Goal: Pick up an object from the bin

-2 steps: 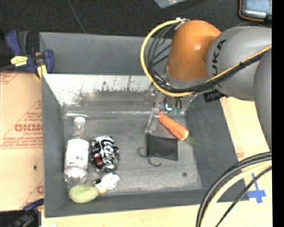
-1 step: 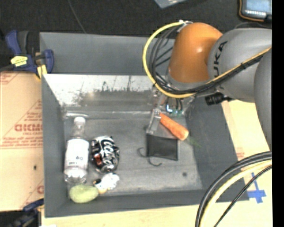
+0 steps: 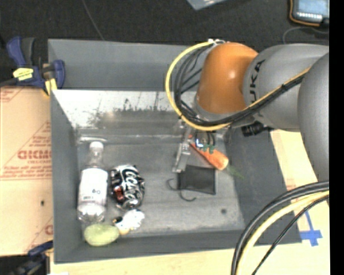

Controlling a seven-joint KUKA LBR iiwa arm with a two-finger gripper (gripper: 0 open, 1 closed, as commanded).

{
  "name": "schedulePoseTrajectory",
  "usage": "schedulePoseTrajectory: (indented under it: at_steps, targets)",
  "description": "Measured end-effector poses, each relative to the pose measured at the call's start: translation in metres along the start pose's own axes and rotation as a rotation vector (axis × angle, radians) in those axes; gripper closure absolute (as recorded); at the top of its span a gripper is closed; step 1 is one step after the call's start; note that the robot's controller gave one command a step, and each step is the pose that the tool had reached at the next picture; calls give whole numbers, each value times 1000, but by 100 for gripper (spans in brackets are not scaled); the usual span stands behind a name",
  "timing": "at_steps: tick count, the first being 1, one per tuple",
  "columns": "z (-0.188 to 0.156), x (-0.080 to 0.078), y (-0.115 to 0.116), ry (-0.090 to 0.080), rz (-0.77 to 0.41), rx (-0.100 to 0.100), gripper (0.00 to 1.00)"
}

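My gripper [image 3: 179, 164] reaches down under the arm's orange dome, over the right half of the bin floor. Its tip hangs just above the left edge of a flat black pouch [image 3: 197, 181] with a thin cord. An orange toy carrot [image 3: 215, 158] lies tilted right beside the gripper, at the pouch's far right corner. Whether the carrot touches the gripper I cannot tell.
On the bin's left side lie a clear plastic bottle [image 3: 93, 191], a crushed black can [image 3: 126, 185], a small white thing [image 3: 131, 221] and a pale green lump [image 3: 100, 234]. The arm's dome and cables hide the bin's back right corner.
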State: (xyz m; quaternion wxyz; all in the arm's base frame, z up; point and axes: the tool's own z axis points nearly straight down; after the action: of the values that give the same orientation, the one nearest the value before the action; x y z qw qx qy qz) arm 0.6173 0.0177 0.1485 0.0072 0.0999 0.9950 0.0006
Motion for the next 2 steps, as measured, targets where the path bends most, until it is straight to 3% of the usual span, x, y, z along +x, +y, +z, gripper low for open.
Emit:
schedulePoseTrajectory:
  at_steps: [1, 2]
  targets:
    - [3, -1, 7, 3, -256, 0, 0]
    - [16, -11, -29, -6, -199, -4, 0]
